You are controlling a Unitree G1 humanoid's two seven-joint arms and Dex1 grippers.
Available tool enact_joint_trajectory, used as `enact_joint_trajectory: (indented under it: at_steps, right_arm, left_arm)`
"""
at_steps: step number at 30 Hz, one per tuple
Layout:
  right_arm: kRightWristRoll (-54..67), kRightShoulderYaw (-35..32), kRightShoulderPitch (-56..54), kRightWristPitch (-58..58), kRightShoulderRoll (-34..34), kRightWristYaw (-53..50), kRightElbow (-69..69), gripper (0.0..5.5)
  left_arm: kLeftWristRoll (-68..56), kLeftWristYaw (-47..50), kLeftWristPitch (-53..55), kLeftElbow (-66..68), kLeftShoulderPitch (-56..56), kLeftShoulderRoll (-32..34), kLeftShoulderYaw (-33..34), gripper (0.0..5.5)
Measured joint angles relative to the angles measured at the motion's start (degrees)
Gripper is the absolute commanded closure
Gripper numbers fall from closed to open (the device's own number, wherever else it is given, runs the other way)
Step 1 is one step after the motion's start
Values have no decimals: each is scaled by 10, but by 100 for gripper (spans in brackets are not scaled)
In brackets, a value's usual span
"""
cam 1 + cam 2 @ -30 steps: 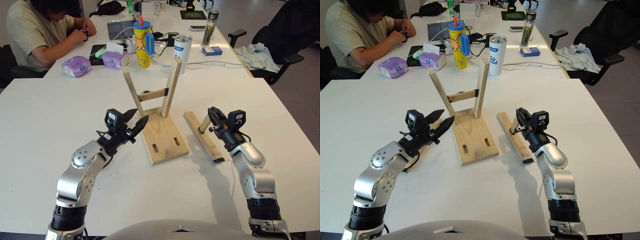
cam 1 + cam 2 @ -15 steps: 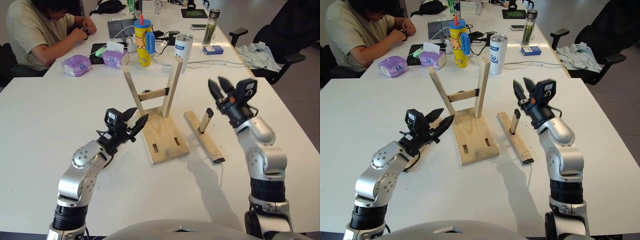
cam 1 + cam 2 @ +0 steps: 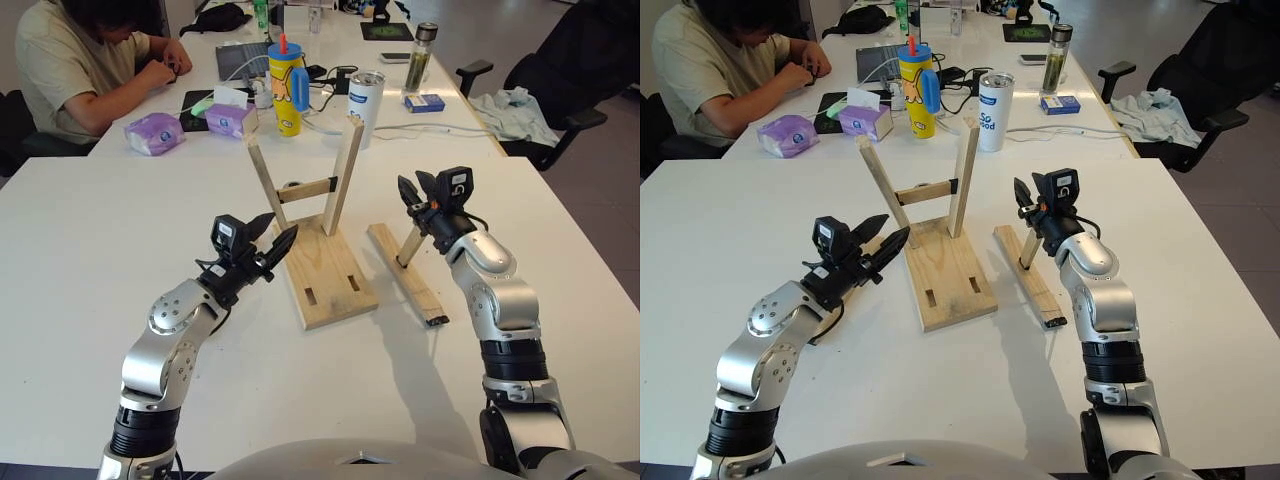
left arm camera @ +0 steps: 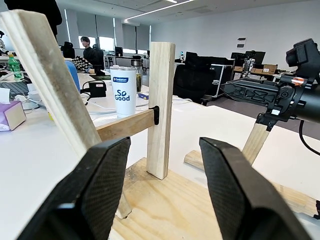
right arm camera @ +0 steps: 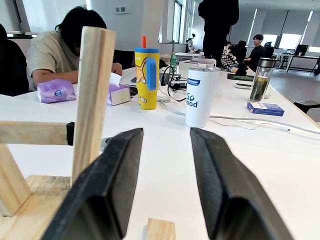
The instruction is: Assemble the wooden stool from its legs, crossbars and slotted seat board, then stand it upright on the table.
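The slotted seat board [image 3: 335,280] lies flat near the middle of the table [image 3: 90,250], with two legs [image 3: 345,175] and one crossbar [image 3: 305,189] standing at its end nearer the far edge. A loose leg section [image 3: 405,272] lies just beside it, toward the right edge. The left gripper [image 3: 280,227] sits at the board's left side and the right gripper [image 3: 410,181] above the loose section's raised stub [image 3: 410,243], both with jaws spread and empty.

We are finding open tabletop [image 3: 90,250] to the left of the left gripper [image 3: 281,226], and bare surface in front of the seat board [image 3: 328,272]. Two upright legs [image 3: 343,175] and the crossbar [image 3: 306,189] joining them are blocking the board's far end. The loose leg [image 3: 405,272] is lying beside the board, its stub [image 3: 410,243] rising just under the right gripper [image 3: 411,183], narrowing that lane. A tumbler [image 3: 366,92] and a yellow cup [image 3: 286,88] are crowding the space behind.
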Motion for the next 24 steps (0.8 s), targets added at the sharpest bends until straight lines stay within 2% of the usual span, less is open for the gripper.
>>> enact_joint_trajectory:
  at_steps: [5,9,11,14,16,18,19,21,24]
  right_arm:
    - [-20,-21,-9,-34,-14,1,-31,376]
    - [-5,-7,-42,0,-37,24,-148,376]
    - [30,22,-18,42,-44,55,-219,346]
    - [54,85,120,79,-72,118,-266,302]
    - [48,93,227,78,-109,152,-266,261]
    - [33,71,316,55,-132,167,-233,229]
    - [27,38,343,40,-133,164,-201,213]
    - [29,-4,351,22,-133,159,-173,185]
    - [32,-19,329,8,-131,164,-140,132]
  left_arm:
    - [0,1,-1,1,0,-1,-1,295]
    - [2,3,-3,0,4,-2,-3,295]
    - [5,7,-4,0,9,-3,-4,295]
    - [6,9,-6,0,15,-4,-4,295]
    - [10,10,-9,0,15,-5,-6,295]
    - [30,12,-25,-2,20,-3,-15,295]
    - [51,8,-40,-4,27,3,-35,295]
    - [89,-12,-61,0,33,17,-80,295]
    - [143,-58,-95,24,31,52,-136,295]
